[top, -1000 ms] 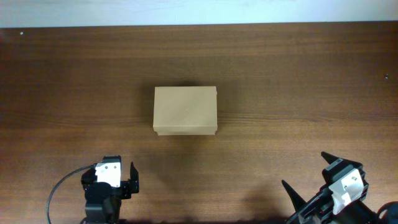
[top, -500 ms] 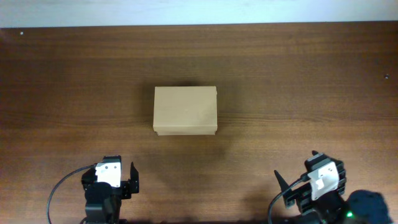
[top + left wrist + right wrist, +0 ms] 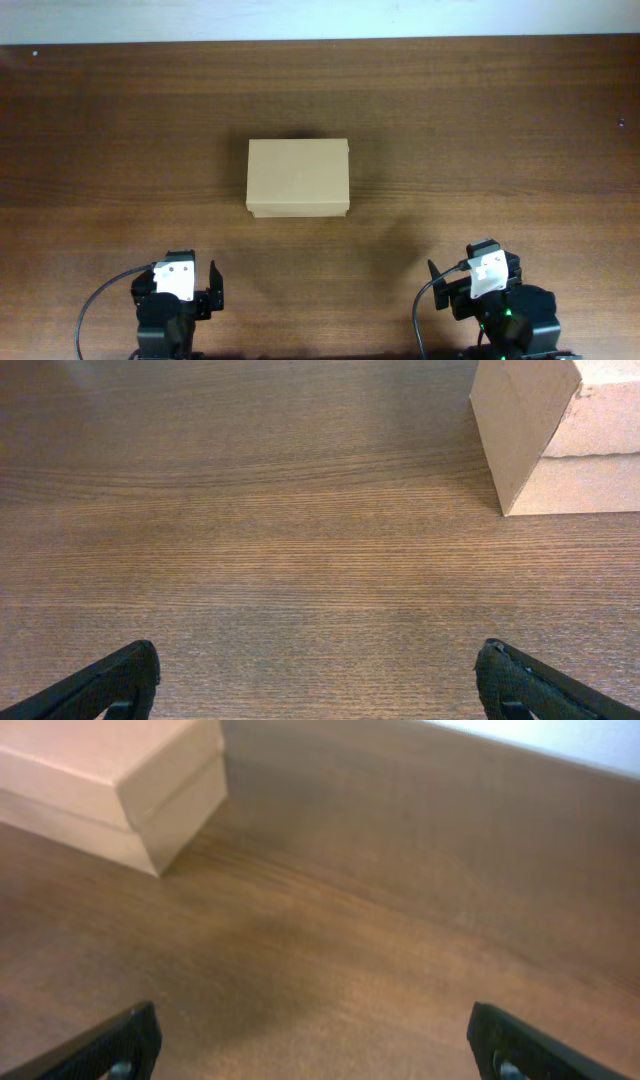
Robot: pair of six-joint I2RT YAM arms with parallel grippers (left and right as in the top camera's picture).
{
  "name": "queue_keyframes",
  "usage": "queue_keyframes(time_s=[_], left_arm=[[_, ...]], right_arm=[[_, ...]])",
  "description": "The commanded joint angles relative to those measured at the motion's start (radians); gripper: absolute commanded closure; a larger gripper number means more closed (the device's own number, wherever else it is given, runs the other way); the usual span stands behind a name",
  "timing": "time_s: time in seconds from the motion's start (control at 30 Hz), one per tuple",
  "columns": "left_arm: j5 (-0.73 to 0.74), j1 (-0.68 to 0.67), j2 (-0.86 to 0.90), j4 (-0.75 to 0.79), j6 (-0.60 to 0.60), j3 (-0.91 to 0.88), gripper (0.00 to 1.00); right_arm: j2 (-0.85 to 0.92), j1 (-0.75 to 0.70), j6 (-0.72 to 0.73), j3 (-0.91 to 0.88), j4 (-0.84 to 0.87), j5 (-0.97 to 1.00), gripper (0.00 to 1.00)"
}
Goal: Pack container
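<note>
The container [image 3: 298,178] is a small tan cardboard box with its lid down, resting mid-table. It shows at the top right of the left wrist view [image 3: 545,430] and at the top left of the right wrist view [image 3: 110,770]. My left gripper [image 3: 177,280] stays near the table's front edge, left of and well short of the box. It is open [image 3: 315,680], with only bare wood between its fingers. My right gripper [image 3: 478,272] is at the front right, also open [image 3: 312,1030] with nothing in it, and apart from the box.
The dark wooden table [image 3: 500,120] stretches to a pale wall strip [image 3: 320,18] along its far edge. Black cables [image 3: 95,305] loop beside the left arm's base at the front edge.
My right arm has slid left along the front edge and turned to face more nearly straight up the table. The left arm and the box have not moved.
</note>
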Motion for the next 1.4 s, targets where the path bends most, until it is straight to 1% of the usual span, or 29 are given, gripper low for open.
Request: queue_keyframes(time_s=[0.0,0.13,0.33,1.37], left_arm=[[0.007,-0.006,-0.010,0.002,0.016,-0.008,0.00],[0.007,-0.006,-0.010,0.002,0.016,-0.008,0.01],[0.007,-0.006,-0.010,0.002,0.016,-0.008,0.00],[0.007,-0.006,-0.010,0.002,0.016,-0.008,0.00]], right_arm=[[-0.023,-0.031,0.072,-0.050,0.027,0.019,0.01],[-0.035,-0.064,0.077,-0.087,0.028,0.019,0.01],[-0.062,-0.113,0.161,-0.142,0.028,0.019,0.01],[-0.077,-0.113,0.161,-0.161,0.010,0.027,0.01]])
